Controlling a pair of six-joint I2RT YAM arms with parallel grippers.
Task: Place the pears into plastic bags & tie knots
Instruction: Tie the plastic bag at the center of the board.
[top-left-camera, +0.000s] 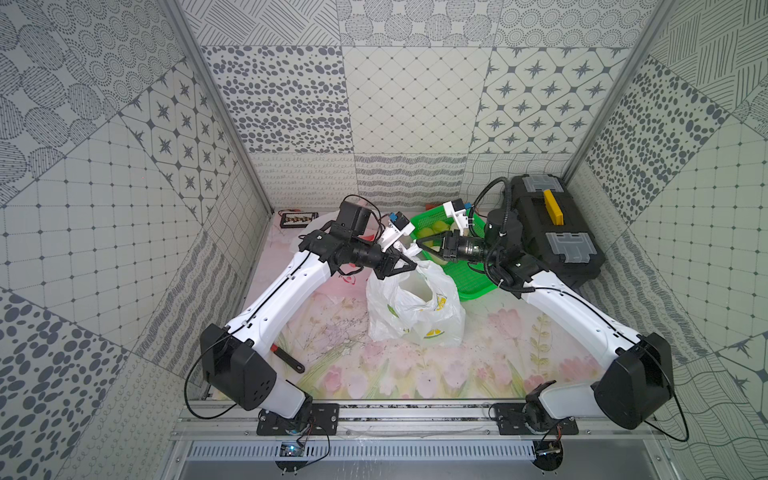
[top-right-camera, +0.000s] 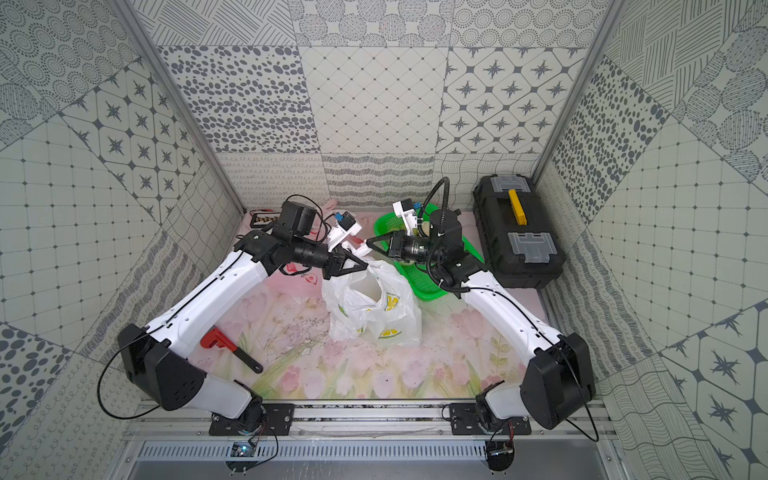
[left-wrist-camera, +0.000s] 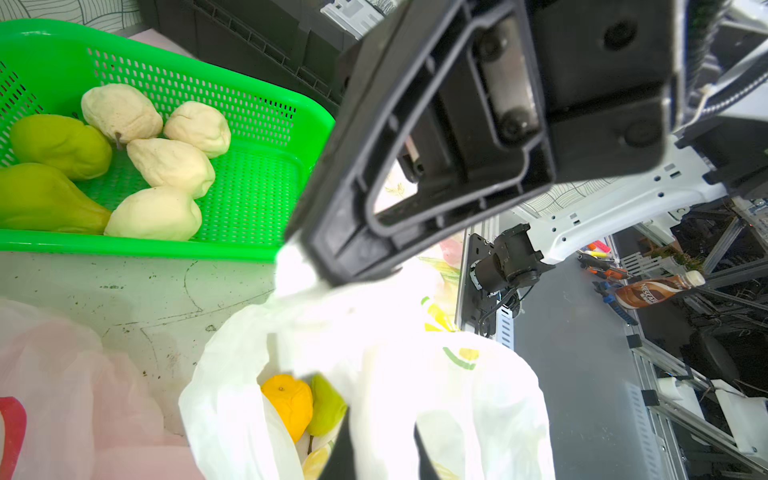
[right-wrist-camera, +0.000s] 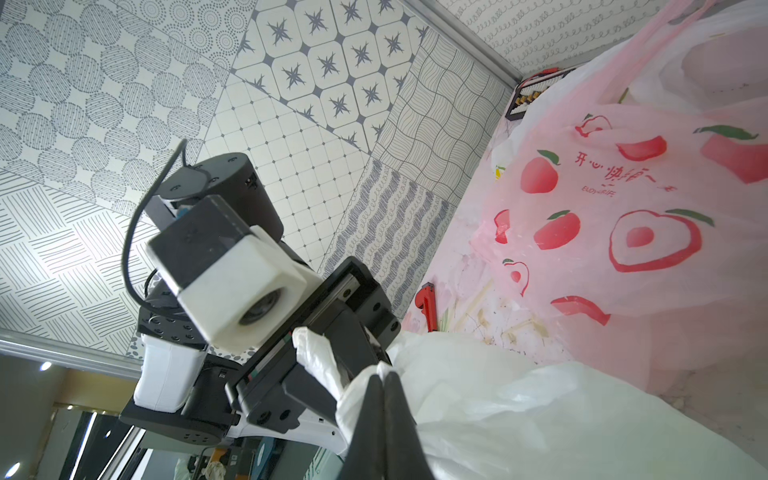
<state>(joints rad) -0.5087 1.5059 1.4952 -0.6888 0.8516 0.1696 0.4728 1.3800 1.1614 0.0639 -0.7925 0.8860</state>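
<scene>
Both left tool (top-left-camera: 411, 264) and right tool (right-wrist-camera: 384, 384) pinch the crinkly white lemon-print bag (top-left-camera: 415, 320).

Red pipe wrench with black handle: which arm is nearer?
Left. The red pipe wrench lies beside the left arm, near its elbow; the right arm is beyond the white lemon-print plastic bag.
</scene>
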